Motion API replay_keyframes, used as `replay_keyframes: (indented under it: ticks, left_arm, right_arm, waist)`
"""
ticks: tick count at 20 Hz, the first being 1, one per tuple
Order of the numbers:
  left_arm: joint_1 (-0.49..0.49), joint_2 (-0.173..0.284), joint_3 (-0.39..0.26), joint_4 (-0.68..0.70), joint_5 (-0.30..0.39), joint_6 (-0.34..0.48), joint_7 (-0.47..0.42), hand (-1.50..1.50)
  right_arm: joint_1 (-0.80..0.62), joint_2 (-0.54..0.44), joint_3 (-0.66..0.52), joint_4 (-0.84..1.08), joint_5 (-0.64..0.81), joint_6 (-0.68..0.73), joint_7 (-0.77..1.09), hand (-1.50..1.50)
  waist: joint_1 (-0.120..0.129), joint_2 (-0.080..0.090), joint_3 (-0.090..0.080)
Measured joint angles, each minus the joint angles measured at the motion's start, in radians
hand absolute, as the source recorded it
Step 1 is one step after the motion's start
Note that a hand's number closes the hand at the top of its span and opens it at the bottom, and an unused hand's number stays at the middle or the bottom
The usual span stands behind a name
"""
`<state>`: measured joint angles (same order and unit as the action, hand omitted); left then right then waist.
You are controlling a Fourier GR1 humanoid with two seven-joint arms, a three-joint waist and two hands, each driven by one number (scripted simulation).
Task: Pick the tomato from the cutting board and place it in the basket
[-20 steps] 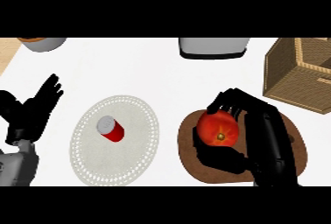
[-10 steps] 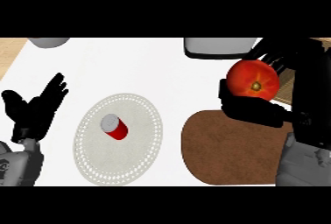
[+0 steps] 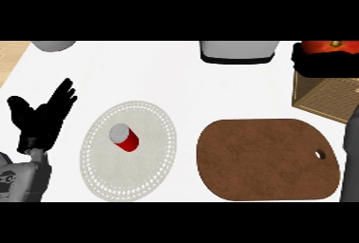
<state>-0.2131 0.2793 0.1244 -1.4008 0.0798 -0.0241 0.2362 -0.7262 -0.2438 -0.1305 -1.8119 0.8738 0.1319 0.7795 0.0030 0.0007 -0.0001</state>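
Head view, looking steeply down on a white counter top (image 3: pixel 182 85). Landmark: a brown, rounded wooden cutting board (image 3: pixel 263 159) with a small hole near its right edge, lying flat at lower right, nothing on it.

Above and to the right of that board, at the top right corner: a round red tomato (image 3: pixel 333 46), only its lower part showing, held up off the counter. Wrapped around it, the black right hand (image 3: pixel 319 64), fingers curled under and clamped on the tomato. Directly beneath hand and tomato, just above the board's right end, a tan woven basket (image 3: pixel 326 97), cut by the right edge.

Left of the board, just beside it: a pale, round, lace-edged placemat (image 3: pixel 151 156). On the placemat, a small red can with a grey lid (image 3: pixel 124 137), standing upright.

Far left of the board, well apart from it: the black left hand (image 3: pixel 42 116), fingers straight, close together and pointing up, resting, touching nothing.

Above the board, at the top: a grey, dark-rimmed container (image 3: pixel 237 51), partly cut off. Well up and left of the board: a grey rounded object (image 3: pixel 53 45), barely showing.
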Motion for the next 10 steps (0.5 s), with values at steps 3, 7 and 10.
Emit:
replay_keyframes:
  ticks: [3,7,10]
  left_arm:
    - [-0.005,-0.006,0.004,0.016,-0.006,0.002,-0.01,0.0]
    - [0.016,-0.006,0.009,0.002,-0.004,-0.011,-0.009,0.0]
    - [0.013,-0.004,0.013,0.0,-0.007,-0.016,-0.007,0.0]
  right_arm:
    - [0.029,-0.039,-0.055,0.052,-0.027,-0.025,-0.064,1.5]
    - [0.076,-0.09,-0.11,0.109,-0.071,-0.041,-0.158,1.5]
    - [0.091,-0.119,-0.157,0.212,-0.102,-0.093,-0.262,1.5]
  waist:
    - [-0.001,0.0,0.0]
    - [-0.001,0.0,0.0]
    - [0.001,0.001,0.001]
